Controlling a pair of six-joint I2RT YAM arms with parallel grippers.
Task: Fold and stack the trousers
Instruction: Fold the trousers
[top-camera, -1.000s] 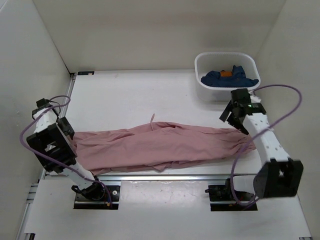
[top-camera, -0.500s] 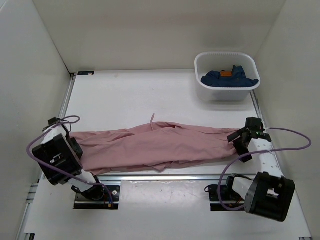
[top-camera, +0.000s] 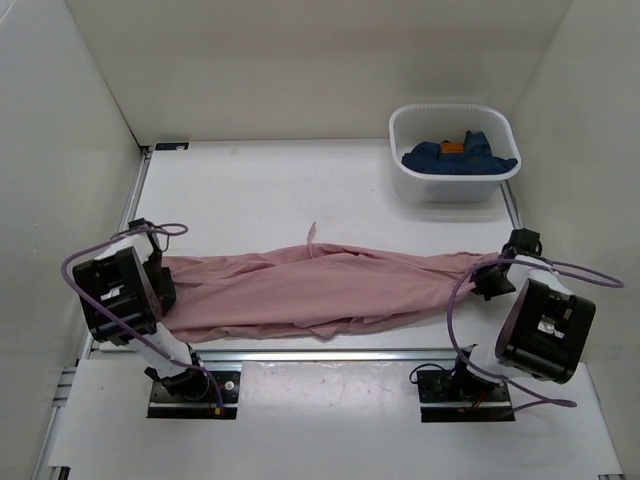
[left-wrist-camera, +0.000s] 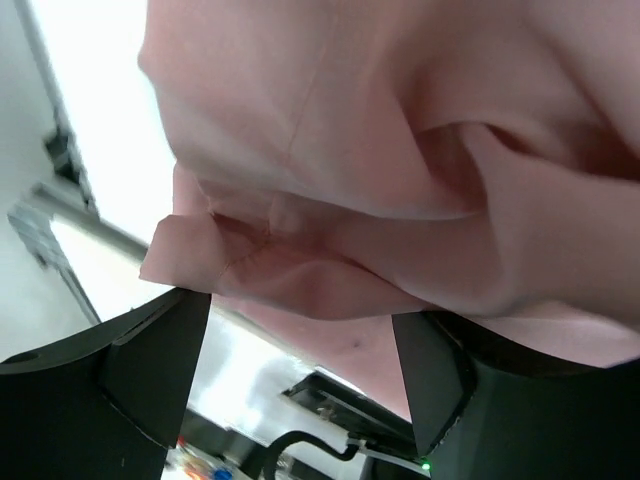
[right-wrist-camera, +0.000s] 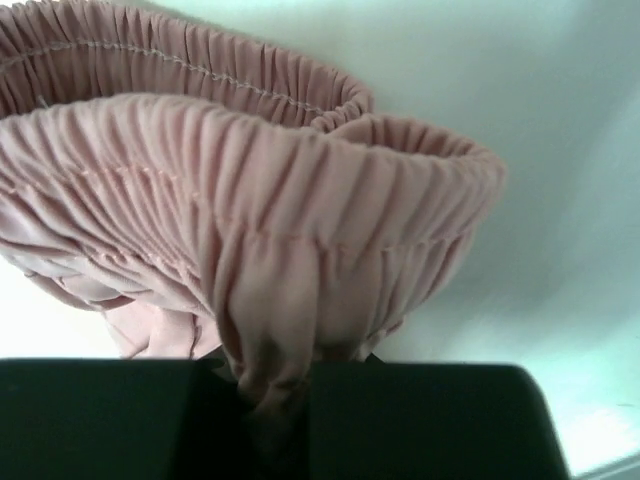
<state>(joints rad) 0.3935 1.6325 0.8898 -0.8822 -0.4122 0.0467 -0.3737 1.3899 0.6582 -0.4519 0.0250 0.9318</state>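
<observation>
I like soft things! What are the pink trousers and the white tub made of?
The trousers look like thin, soft, matte cloth: they sag and wrinkle, and the waistband gathers into tiny pleats, probably over elastic. The tub looks like hard, smooth white plastic: it keeps stiff walls and a rounded rim.
</observation>
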